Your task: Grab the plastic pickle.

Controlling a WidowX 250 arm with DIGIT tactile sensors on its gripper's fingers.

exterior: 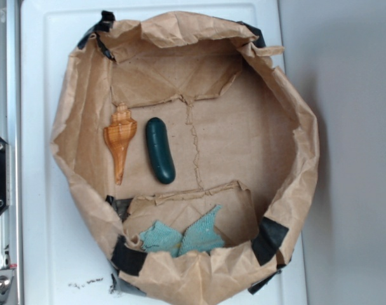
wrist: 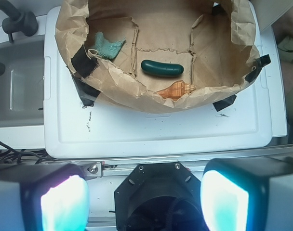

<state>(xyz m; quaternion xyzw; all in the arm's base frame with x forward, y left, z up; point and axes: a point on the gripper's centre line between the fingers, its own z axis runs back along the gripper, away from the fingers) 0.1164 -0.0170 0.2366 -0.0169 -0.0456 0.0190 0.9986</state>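
A brown paper bag [exterior: 288, 114], rolled down into a shallow tub and taped at the rim, sits on the white counter [exterior: 47, 241], apparently to pen small things within reach. On the bag's floor, going left to right, lie one orange shell [exterior: 119, 140], then one plastic pickle [exterior: 160, 150] just beside it, lengthwise and apart from it; one teal cloth [exterior: 183, 236] rests nearer the bag's lower wall. The gripper [wrist: 144, 198] hangs well back from the bag, its fingers [wrist: 64, 199] spread wide with nothing between them.
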